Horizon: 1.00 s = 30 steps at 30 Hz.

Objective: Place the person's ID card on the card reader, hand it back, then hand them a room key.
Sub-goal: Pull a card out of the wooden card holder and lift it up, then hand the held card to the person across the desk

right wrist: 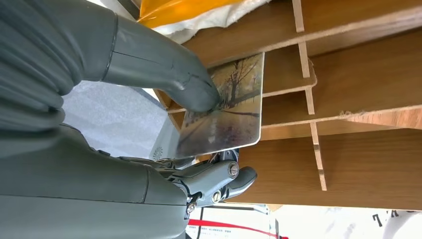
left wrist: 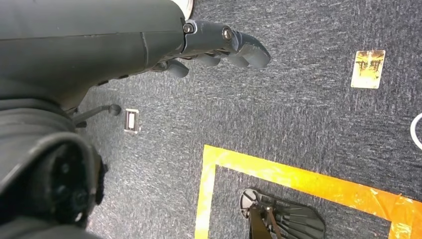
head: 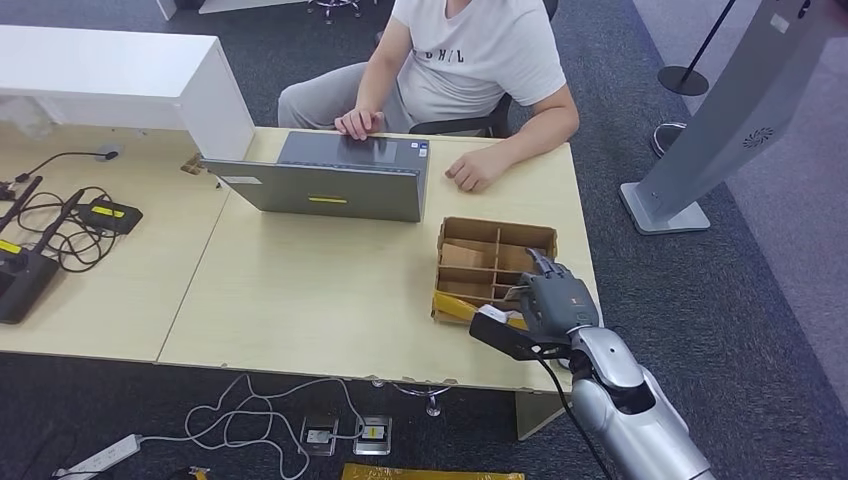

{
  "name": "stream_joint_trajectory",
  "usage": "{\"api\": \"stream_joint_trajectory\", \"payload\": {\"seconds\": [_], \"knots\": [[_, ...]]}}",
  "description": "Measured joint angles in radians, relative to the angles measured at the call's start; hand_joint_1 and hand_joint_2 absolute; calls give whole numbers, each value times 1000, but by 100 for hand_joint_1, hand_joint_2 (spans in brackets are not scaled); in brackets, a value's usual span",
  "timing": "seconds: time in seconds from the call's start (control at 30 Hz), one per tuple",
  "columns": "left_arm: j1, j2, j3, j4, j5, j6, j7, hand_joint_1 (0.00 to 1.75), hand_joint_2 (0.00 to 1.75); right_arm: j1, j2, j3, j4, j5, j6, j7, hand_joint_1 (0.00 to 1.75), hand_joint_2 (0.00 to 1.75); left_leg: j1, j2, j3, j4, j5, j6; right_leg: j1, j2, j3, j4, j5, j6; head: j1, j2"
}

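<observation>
My right hand [head: 555, 295] is over the near side of an open cardboard divider box [head: 497, 225] at the table's right end. In the right wrist view its thumb [right wrist: 164, 69] presses on a picture card [right wrist: 234, 109] printed with autumn trees, and the fingers [right wrist: 224, 179] support it from below. The card sits just in front of the box's slots [right wrist: 358, 99]. The person [head: 470, 60] sits across the table with one hand [head: 475, 172] resting on the tabletop. My left hand [left wrist: 219, 47] hangs above the carpet, holding nothing, its fingers loosely bent.
A grey laptop [head: 330, 180] stands open in front of the person. Black devices with yellow labels [head: 110, 215] and tangled cables sit at the table's left. A white raised counter [head: 120, 70] stands at the back left, a grey kiosk stand [head: 700, 150] at the right. A picture card [left wrist: 368, 68] lies on the carpet.
</observation>
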Motion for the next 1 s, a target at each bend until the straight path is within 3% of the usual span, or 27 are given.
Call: {"api": "stream_joint_trajectory", "payload": {"seconds": [0.7,1.0], "knots": [[0,2,-3,0,-2,0,0,0,0,0,1,-1,0,-10,-8,1,175,175,0,0,0,0,0,0,0,0,0,0,0,0,0,0],[0,2,-4,0,-2,2,-1,0,0,-56,-5,-36,-3,16,-86,-31,175,175,0,1,0,0,0,0,0,1,0,0,0,0,0,0]]}}
